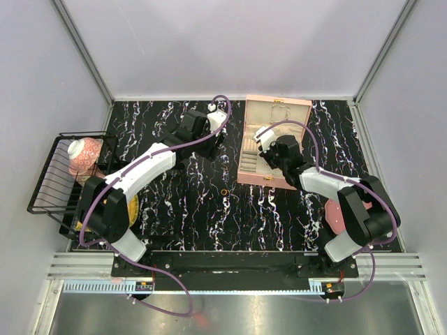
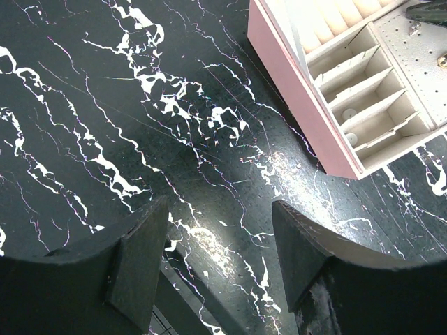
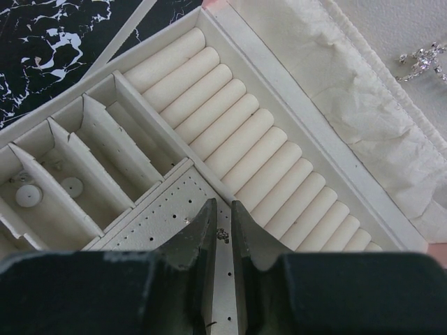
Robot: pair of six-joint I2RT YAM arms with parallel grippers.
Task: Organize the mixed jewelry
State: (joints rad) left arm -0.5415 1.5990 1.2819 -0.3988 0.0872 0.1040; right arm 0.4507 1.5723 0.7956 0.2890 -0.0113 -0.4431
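The pink compartmented box (image 1: 276, 143) lies open at the back of the table. My right gripper (image 1: 264, 139) hangs over its perforated panel (image 3: 164, 220). Its jaws (image 3: 223, 227) are closed to a narrow slit on a tiny dark sparkly jewelry piece (image 3: 223, 235) at the fingertips. A pale silvery strand (image 3: 422, 61) lies in the box lid. A small gold ring (image 1: 224, 190) lies on the black marble table, in front of the box's left side. My left gripper (image 1: 213, 118) is open and empty above bare table (image 2: 220, 244), left of the box (image 2: 293, 91).
A black wire basket (image 1: 59, 174) with a pink-and-white item stands at the left edge. A round pink disc (image 1: 335, 218) lies partly under the right arm. Small white discs (image 3: 28, 195) sit in the box's narrow compartments. Ring rolls (image 3: 237, 132) fill the box's middle.
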